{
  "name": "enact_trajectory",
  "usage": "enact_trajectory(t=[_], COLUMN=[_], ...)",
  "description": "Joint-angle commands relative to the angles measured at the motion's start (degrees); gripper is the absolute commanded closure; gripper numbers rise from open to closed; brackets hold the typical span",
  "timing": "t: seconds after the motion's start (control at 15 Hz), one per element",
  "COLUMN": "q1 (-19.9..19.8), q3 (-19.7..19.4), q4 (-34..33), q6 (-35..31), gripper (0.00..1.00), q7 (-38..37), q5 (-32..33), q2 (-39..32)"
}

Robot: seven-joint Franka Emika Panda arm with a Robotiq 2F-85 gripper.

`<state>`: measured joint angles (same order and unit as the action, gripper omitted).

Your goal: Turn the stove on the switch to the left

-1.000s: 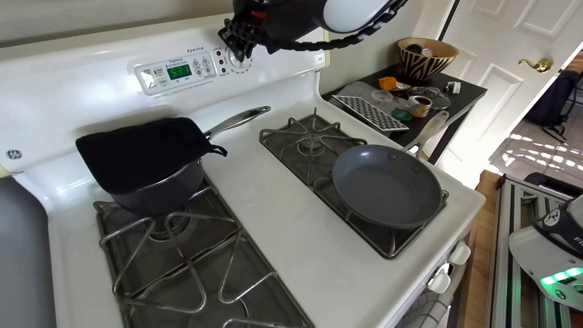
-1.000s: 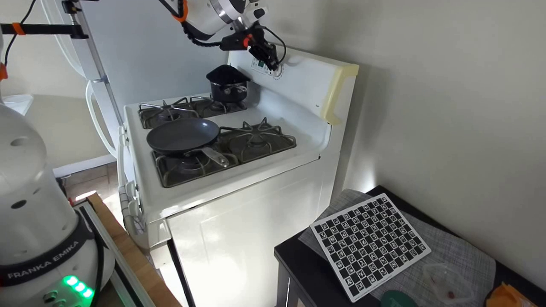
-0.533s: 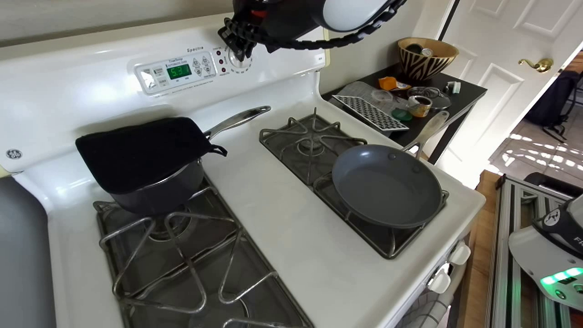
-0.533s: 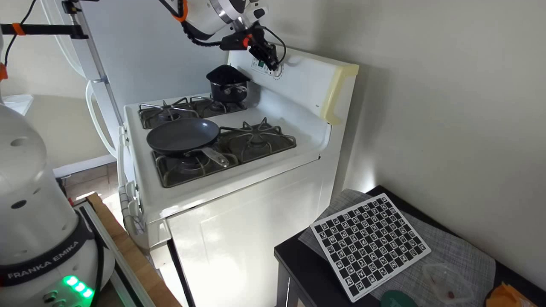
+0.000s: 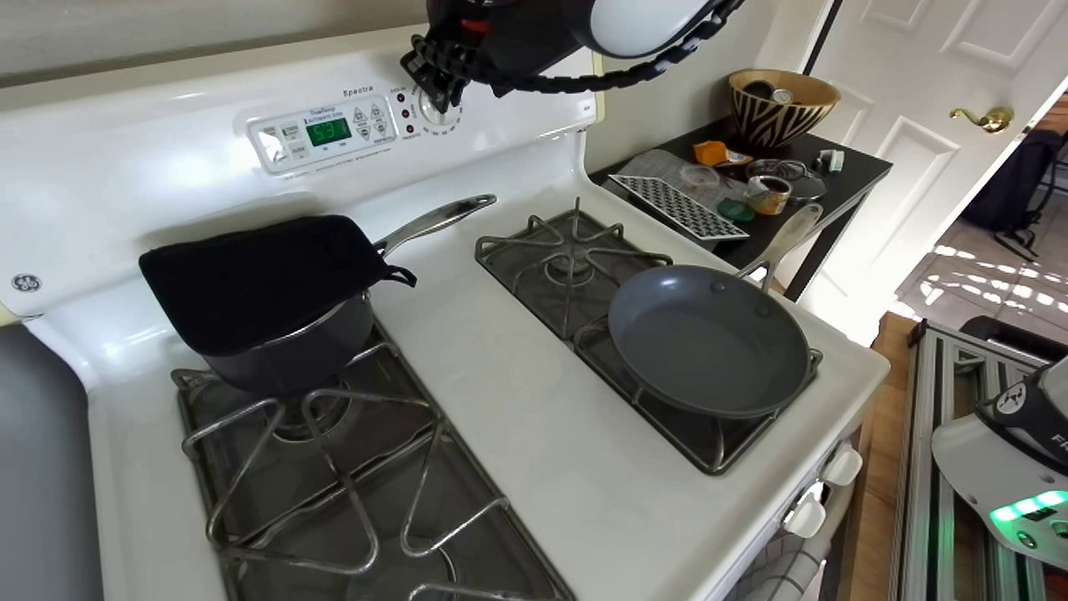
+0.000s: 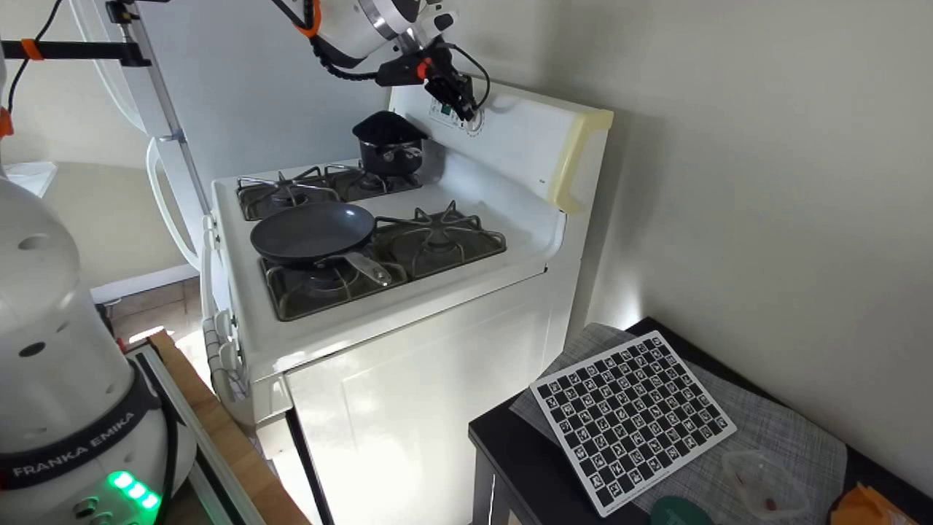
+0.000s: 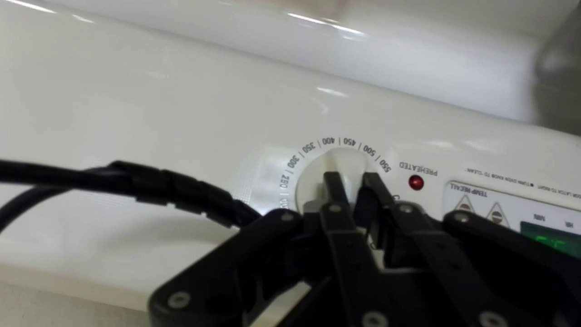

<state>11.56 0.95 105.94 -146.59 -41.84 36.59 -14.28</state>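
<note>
The stove (image 5: 517,401) is shining smooth, glossy; its grates (image 5: 460,527) are showing dull metal. The cloth (image 5: 259,275) is looking matt. Near the far corner of the table (image 5: 859,167), the bowl (image 5: 780,117) is perhaps showing wood.

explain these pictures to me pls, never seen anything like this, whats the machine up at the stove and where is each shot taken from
The machine is a robot arm, steered by a person, with a two-fingered gripper at its end. Two pictures look on from different places outside the robot; the close-up is taken from its wrist and stands upside down. On the white stove, a saucepan topped by a black cloth-like cover stands at the back, and a frying pan nearer the front. The fingers are at a round white dial on the stove's raised panel, with part of it showing between them. Whether they squeeze it, I cannot tell.
</note>
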Motion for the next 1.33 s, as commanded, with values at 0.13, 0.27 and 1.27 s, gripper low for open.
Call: enact_trajectory(t=[0.13,0.27,1.27], q1=[0.99,1.56,1.76], q3=[-0.04,-0.16,0.86], q4=[-2.18,-3.02,-4.57], q6=[7.14,9.28,13.14], gripper=[0.98,0.98,0.4], q7=[7.79,10.11,14.42], q5=[0.43,1.74,2.95], q2=[-0.72,-1.11,-0.67])
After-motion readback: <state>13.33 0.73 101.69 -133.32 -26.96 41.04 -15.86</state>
